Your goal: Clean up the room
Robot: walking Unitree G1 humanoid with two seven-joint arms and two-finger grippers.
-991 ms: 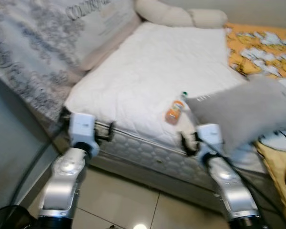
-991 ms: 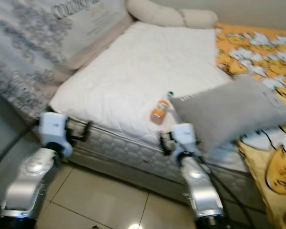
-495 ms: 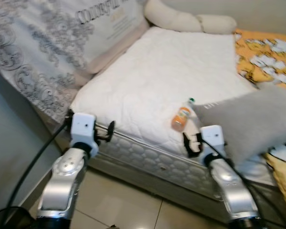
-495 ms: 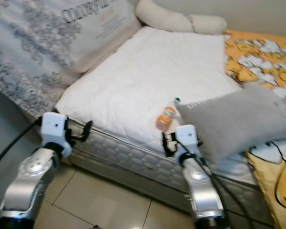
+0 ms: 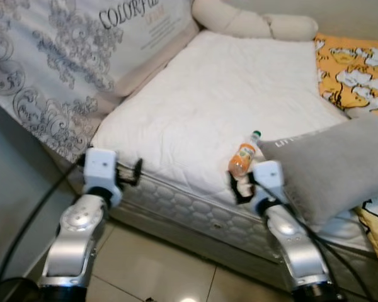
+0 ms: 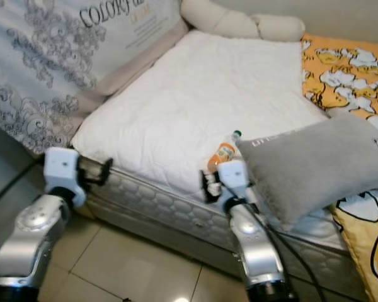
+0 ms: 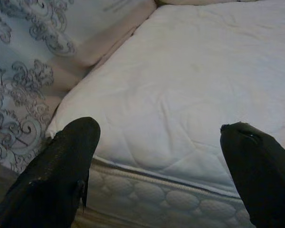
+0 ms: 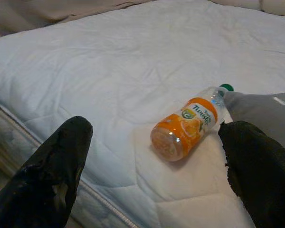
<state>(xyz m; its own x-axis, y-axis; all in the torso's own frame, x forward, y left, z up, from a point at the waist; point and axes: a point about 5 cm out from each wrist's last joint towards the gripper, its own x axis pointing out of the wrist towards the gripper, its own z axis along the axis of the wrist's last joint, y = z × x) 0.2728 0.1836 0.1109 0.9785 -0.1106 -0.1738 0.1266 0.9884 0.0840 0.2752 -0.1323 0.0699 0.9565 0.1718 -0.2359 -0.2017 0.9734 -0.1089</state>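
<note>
Orange juice bottle (image 8: 189, 127) lies on its side on the white mattress (image 5: 239, 94), near the front edge and just beside the grey pillow (image 5: 331, 167) — the stray item to clear off the bed. Right hand (image 5: 239, 187) sits just short of it, fingers spread wide and holding nothing, lined up to straddle the bottle. Left hand (image 5: 137, 171) hovers at the mattress edge, also wide open and empty — likely just kept clear.

the right gripper (image 5: 238, 190) has closed in on the orange bottle (image 5: 243, 153) at the bed's (image 5: 195, 113) edge, fingers apart; the left gripper (image 5: 136, 171) has moved slightly left.
</note>
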